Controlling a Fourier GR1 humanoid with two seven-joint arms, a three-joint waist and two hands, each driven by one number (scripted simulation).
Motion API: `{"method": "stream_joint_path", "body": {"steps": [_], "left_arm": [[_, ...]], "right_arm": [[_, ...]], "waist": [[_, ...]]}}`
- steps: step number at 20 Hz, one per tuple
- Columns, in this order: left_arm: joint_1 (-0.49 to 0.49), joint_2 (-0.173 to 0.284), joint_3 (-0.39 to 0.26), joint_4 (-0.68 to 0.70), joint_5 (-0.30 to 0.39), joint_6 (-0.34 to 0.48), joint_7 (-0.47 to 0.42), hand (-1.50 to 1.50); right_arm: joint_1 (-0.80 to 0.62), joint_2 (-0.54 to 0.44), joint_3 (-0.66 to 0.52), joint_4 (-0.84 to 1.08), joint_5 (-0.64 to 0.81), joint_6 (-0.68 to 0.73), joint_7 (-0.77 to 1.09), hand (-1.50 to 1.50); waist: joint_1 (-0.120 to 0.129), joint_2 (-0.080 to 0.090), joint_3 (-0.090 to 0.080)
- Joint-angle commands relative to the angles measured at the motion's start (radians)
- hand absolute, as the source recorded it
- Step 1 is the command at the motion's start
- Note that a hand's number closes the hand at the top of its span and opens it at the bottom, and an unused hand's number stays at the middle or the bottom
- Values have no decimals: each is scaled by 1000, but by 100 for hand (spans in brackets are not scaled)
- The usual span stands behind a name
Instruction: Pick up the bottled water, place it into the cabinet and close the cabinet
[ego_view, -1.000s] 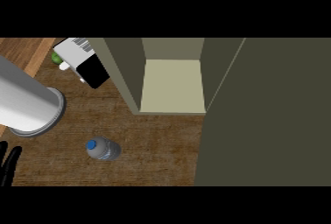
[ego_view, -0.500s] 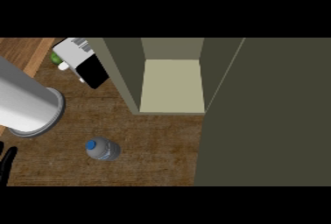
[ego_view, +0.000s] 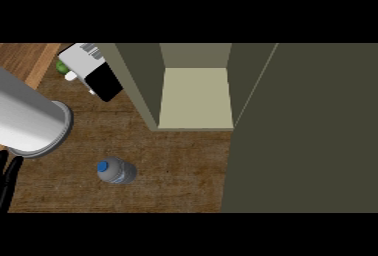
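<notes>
The bottled water (ego_view: 116, 171) stands upright on the wooden counter (ego_view: 177, 170), seen from above with its blue cap toward me, at the lower left of the head view. The cabinet (ego_view: 196, 97) is open at the back centre, and its pale shelf is bare. Its door (ego_view: 303, 125) is swung out and fills the right side of the view. Only the straight black fingers of my left hand (ego_view: 9, 175) show, at the left edge, a short way left of the bottle and apart from it. My right hand does not show.
A large silver cylindrical vessel (ego_view: 29, 125) stands at the left, just behind the left hand. A white and black appliance (ego_view: 94, 75) and a small green item (ego_view: 63, 65) sit at the back left, beside the cabinet's left wall.
</notes>
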Motion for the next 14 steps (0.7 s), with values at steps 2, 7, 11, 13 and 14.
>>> {"method": "stream_joint_path", "body": {"steps": [2, 7, 11, 13, 14], "left_arm": [[-56, -45, -37, 146, -45, 3, -88, -150], [-5, -40, 34, 187, -16, -16, -175, -150], [-108, -49, 18, 366, -63, 9, -234, -150], [-113, -48, 13, 348, -69, 13, -201, -150], [-85, -40, 47, 393, -19, -19, -247, -150]], "right_arm": [[-41, -13, 12, -85, 102, -26, 71, -150], [95, -80, 115, -149, 152, -50, 2, -150], [-64, -37, 31, -85, 116, -83, 71, -150], [-27, -91, 1, -128, 66, -56, 63, -150], [-1, -69, 139, -164, 182, -107, 115, -150]], "waist": [[-2, 3, 0], [-11, -3, 0], [-6, 4, 0], [-5, 3, 1], [-9, -1, -1]]}}
